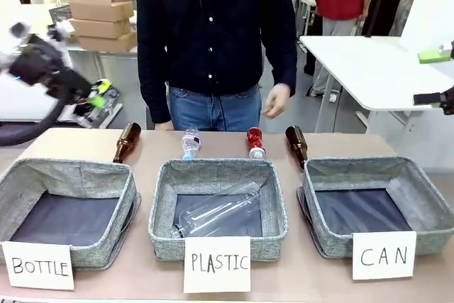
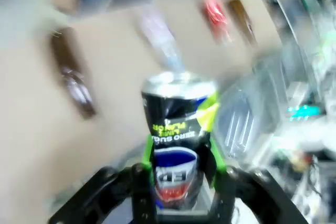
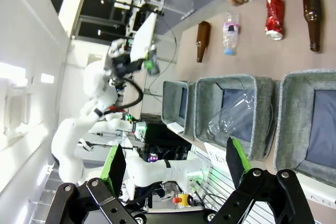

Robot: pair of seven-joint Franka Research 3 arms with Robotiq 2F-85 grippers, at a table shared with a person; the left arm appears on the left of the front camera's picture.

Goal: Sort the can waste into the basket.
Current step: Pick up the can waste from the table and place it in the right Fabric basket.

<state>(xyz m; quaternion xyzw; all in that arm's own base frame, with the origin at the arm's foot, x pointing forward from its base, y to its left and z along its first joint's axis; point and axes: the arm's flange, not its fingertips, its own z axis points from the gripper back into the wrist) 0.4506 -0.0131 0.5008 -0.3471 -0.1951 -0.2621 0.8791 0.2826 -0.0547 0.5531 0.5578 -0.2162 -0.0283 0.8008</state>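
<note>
**Black can being gripped at left; CAN basket lying at the far right of the row**

The table (image 1: 64, 145) is being shared with a person (image 1: 213, 33) standing at the far side. Three baskets are being kept in a row along the near edge. The BOTTLE basket (image 1: 71, 168) is at the robot's left. The PLASTIC basket (image 1: 213, 163) is in the middle, with a clear bottle (image 1: 220, 211) lying in it. The CAN basket (image 1: 369, 163) is at the right, with no can in it yet.

The black can (image 2: 178, 108) is being pinched between the green pads (image 2: 148, 149) of the left gripper (image 2: 181, 150), raised at the table's left end. Its long axis is running along the fingers, silver end away from the wrist. The CAN basket is therefore lying well off to the right, with the other two baskets between, so a carry across the whole row is judged to be needed.

The right gripper (image 3: 173, 153) is being held spread, with nothing between its fingers.

The red can (image 1: 255, 142) is lying on the table behind the baskets, long axis across the table, silver end toward the baskets. It is between a small clear bottle (image 1: 190, 142) and a brown bottle (image 1: 296, 145). The right arm is judged nearer to it.

Handwritten cards are reading "BOTTLE" (image 1: 37, 266), "PLASTIC" (image 1: 218, 264) and "CAN" (image 1: 384, 255). On the black can "ZERO SUG…" is being shown upside down. The brand is too blurred to read.
</note>
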